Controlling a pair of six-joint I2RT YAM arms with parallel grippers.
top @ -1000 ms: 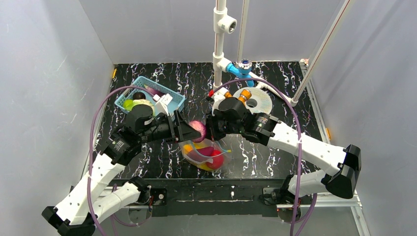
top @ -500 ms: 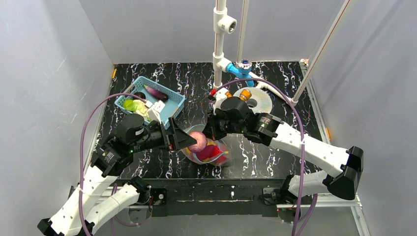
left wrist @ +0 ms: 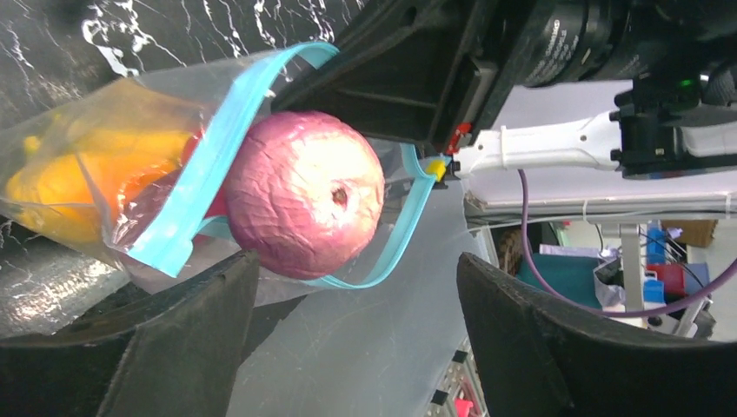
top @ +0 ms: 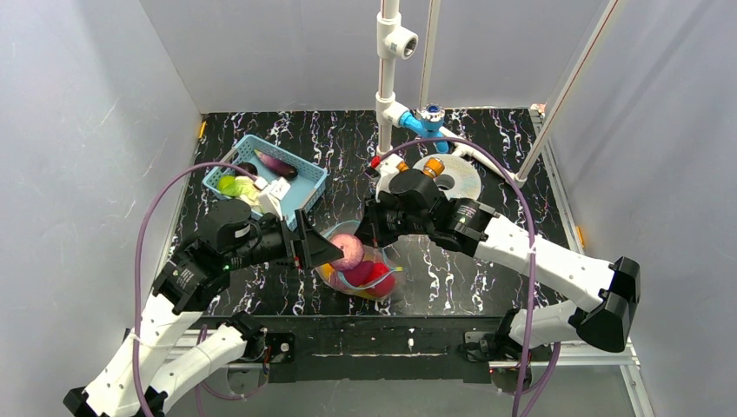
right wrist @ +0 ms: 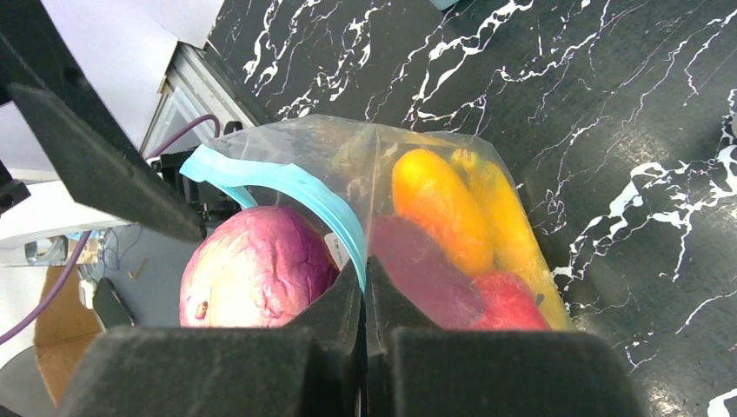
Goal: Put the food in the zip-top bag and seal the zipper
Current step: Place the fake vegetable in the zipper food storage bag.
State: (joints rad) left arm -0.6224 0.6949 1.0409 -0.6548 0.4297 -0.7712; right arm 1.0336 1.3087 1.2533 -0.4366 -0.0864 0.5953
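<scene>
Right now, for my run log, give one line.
left gripper open | onion at zip-top bag mouth | right gripper shut on zipper

**Your cell: a black desk boxed in by grey walls.**

You are looking down on a desk [top: 487, 143], black with white marble veining, closed in by the left wall [top: 87, 130], back wall [top: 287, 52] and right wall [top: 660, 130], all plain pale grey under soft, even light. A white post [top: 388, 61] stands upright at the desk's far side, with a blue fitting [top: 432, 117] low beside it. A thin rod [top: 569, 87] leans up from the desk's right side. A metal rail [top: 640, 393] shows at the near right corner.
</scene>
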